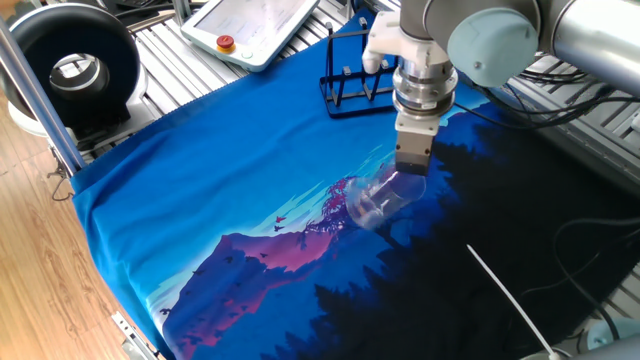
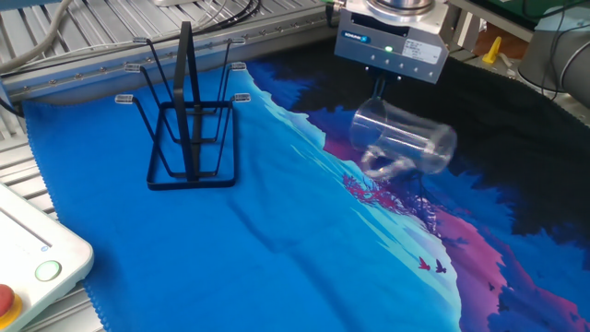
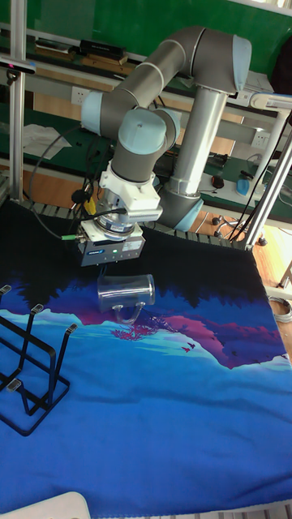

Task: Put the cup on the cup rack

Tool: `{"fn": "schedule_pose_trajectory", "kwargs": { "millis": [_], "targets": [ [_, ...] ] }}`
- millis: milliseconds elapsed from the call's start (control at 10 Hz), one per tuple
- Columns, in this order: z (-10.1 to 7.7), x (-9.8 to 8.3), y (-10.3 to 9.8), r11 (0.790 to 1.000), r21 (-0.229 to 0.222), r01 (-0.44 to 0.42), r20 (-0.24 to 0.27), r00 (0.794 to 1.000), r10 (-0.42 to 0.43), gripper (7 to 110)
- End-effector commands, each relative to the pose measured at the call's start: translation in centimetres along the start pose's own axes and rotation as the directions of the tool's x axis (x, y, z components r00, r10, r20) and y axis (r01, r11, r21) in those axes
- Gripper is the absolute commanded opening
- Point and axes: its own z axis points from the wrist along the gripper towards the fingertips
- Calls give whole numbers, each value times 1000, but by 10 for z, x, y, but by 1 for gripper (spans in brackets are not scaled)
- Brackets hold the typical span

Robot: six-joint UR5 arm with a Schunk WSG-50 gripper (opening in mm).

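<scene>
Tabletop (image 1: pixel 200 190) is covered by a blue/purple mountain-print cloth, with bare metal slats showing at the edges. UR5 arm (image 3: pixel 186 89) reaches down over the middle of the cloth, wrist pointing straight down.

White pendant (image 1: pixel 262 25) with a red button lies on the slats at the far corner in one fixed view; its corner shows at lower left in the other fixed view. Black round fan-like unit (image 1: pixel 72 70) sits off the cloth beside it.

Cup rack (image 2: pixel 189 115) stands upright on the blue part of the cloth, black wire, rectangular base, thin pegs up. Nothing hangs on it. It is well apart from the gripper.

Gripper (image 2: pixel 385 88) hangs above the cloth, fingers closed on the cup (image 2: pixel 404 143). Finger detail is mostly hidden behind the glass and blurred.

Cup is off the cloth, held in the air and turned on its side, roughly horizontal. In the tall fixed view the handle (image 3: pixel 130 310) points down. Glass looks motion-blurred in both fixed views. It sits over the purple mountain band of the print, near the dark area.
</scene>
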Motion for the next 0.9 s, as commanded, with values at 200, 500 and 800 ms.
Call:
{"fn": "schedule_pose_trajectory", "kwargs": {
  "millis": [200,500,800],
  "targets": [
    [14,10,-9,1000,3,7,25,1000,-7,7],
    [23,15,-14,1000,12,12,35,999,-12,7],
    [38,25,-24,999,39,11,41,999,-13,7]
  ]
}}
